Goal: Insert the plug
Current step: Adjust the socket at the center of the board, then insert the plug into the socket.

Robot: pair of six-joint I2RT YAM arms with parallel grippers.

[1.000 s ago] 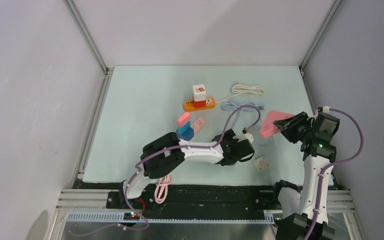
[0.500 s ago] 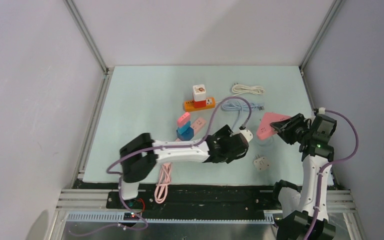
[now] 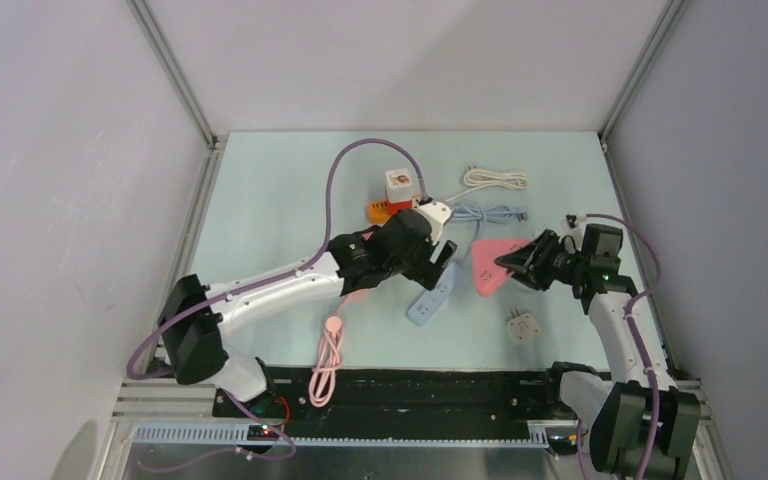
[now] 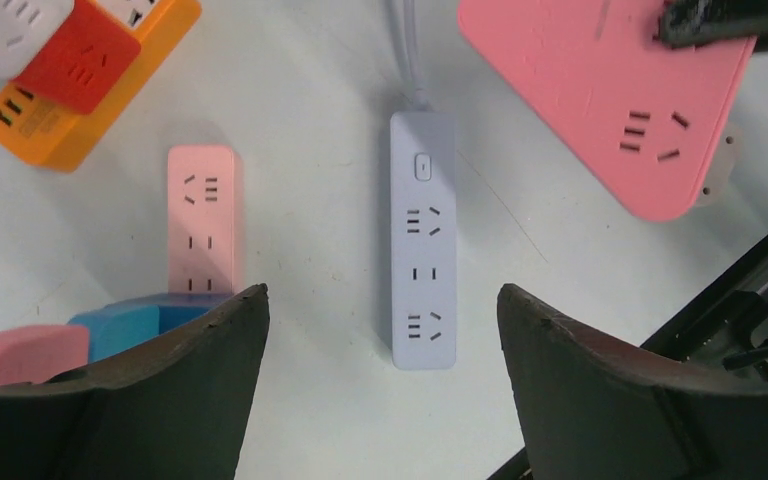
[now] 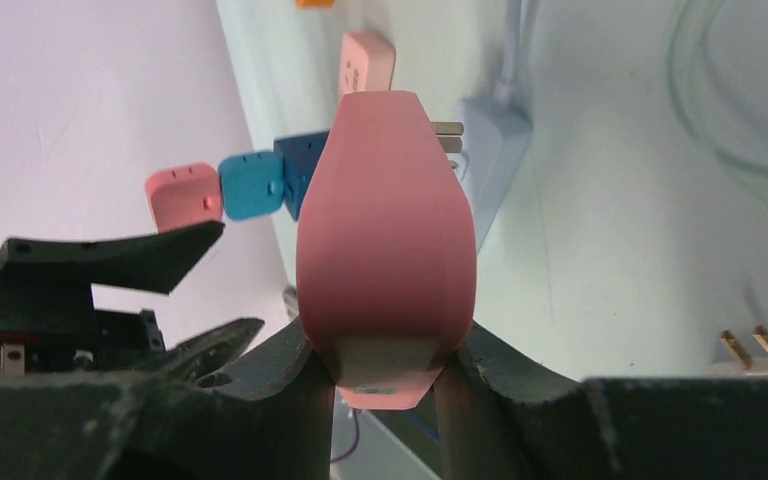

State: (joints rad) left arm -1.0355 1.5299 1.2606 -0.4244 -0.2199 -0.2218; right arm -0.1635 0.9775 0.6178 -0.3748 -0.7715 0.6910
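Top external cam: L gripper (image 3: 436, 262) hangs w/ jaws spread wide, holding nothing, over a pale-blue power strip (image 3: 430, 297) lying flat mid-mat. Just right of it, R gripper (image 3: 516, 264) is clamped on the pink plug (image 3: 490, 268), a flat triangular block, near the strip but apart from it. Right wrist cam shows the plug pinched btwn both fingers (image 5: 270, 390), metal prongs at its far tip beside the strip's cord end. Left wrist cam looks straight down on the strip, sockets up, btwn the open fingertips. Also on mat: small pink strip (image 4: 200, 215), orange strip (image 4: 155, 55) w/ red-and-white cube (image 3: 398, 188), white adapter (image 3: 523, 324) near R arm, coiled white cable (image 3: 497, 178), pink cable (image 3: 328, 355) at near edge.
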